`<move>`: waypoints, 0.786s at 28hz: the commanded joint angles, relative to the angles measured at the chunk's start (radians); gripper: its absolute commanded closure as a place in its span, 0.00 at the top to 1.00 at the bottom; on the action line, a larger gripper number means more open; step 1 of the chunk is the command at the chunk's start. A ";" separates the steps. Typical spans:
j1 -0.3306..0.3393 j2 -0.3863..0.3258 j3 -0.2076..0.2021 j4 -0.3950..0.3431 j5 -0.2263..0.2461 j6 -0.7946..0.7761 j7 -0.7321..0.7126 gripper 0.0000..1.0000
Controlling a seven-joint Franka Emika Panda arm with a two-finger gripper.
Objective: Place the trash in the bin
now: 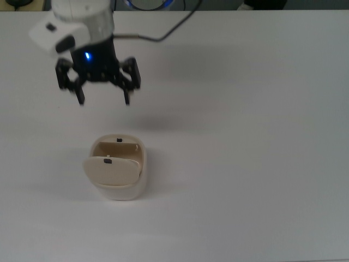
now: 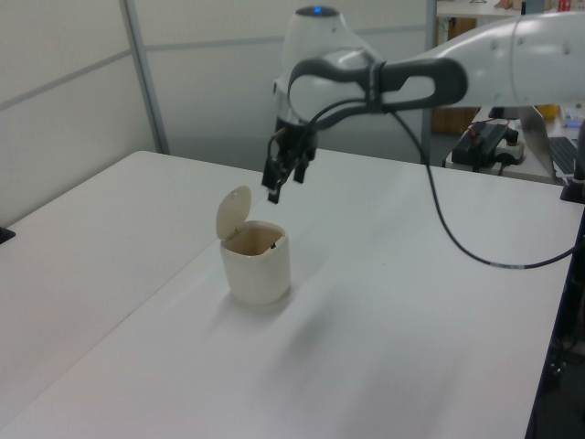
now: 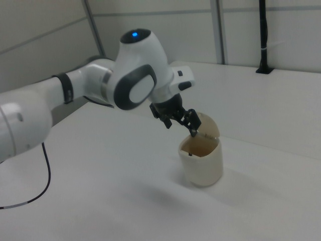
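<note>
**Empty Gripper Above the Bin**

The gripper point(image 1: 103, 102) hangs in the air above the white table point(image 1: 245, 136). Its two black fingers point(image 1: 80, 97) are spread wide apart, and there is nothing between them. In the top view it sits toward the top edge, well apart from the bin point(image 1: 118, 173). In the left view it floats above the bin and a little to the left view's right.

The bin stands upright on the table. It is small, round and cream in color. Its round flap lid point(image 2: 232, 211) is tipped up, so the top is open. You can see two tiny dark marks near the rim point(image 1: 119, 140).

Where is the trash? No paper ball shows on the table in any view. No paper ball shows in the gripper. In the top view the inside of the bin looks plain tan, and I cannot pick out the paper there. In the right view the inside is dim, so I cannot tell there either. Since the paper is nowhere else, my guess is that it lies down inside the bin, out of sight.

If that guess is right, the job is almost done. The trash is in and the gripper is clear of the bin. The lid is open, but the task does not ask to close it. What may be left is for the arm point(image 2: 457, 73) to move away and rest.
</note>
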 commanded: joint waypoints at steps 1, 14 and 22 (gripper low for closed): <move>0.005 -0.111 -0.009 -0.030 -0.055 -0.190 0.116 1.00; 0.014 -0.186 0.003 -0.034 -0.077 -0.331 0.214 1.00; 0.015 -0.193 0.038 -0.037 -0.081 -0.354 0.095 1.00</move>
